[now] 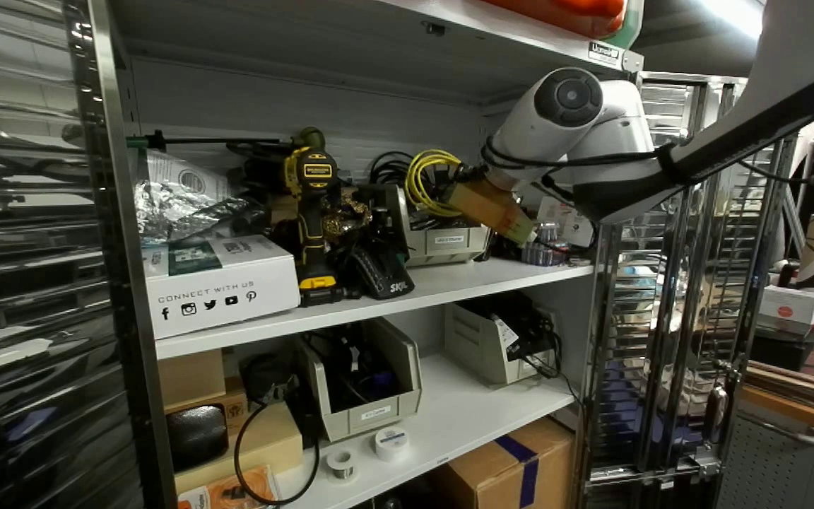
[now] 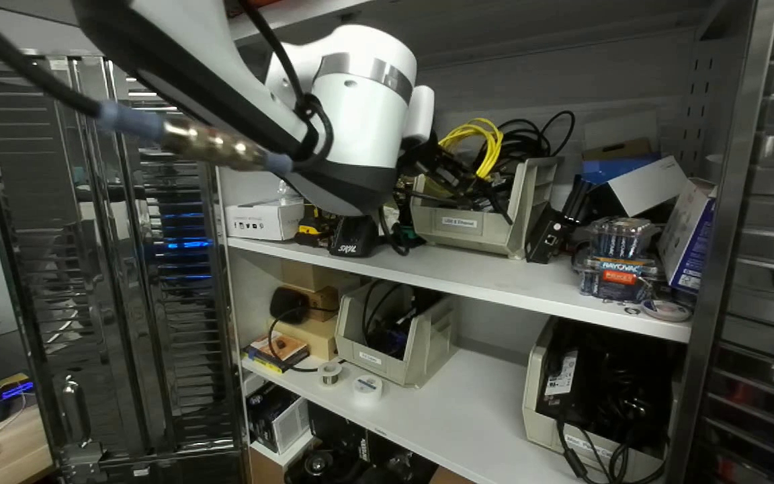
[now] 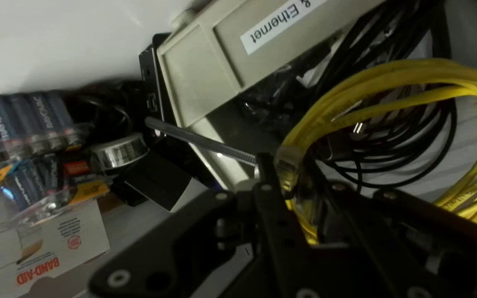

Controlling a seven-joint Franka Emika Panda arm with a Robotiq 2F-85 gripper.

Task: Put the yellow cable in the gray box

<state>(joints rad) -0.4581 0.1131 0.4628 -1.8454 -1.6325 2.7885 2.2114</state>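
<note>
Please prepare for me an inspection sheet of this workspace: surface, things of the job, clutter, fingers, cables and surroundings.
Surface: white upper shelf, crowded.
Gray box: on that shelf, labelled "USB & Ethernet".
Yellow cable: coiled, at the gray box's opening in both exterior views; whether it touches anything inside cannot be told.
Clutter: yellow-and-black tool, printed white box and battery packs share the shelf.
Fingers: closed on the yellow cable.
Cables: black cables loop above the gray box; a thick cable, blurred, crosses in front of the arm.
Surroundings: slatted metal doors on both sides.
</note>
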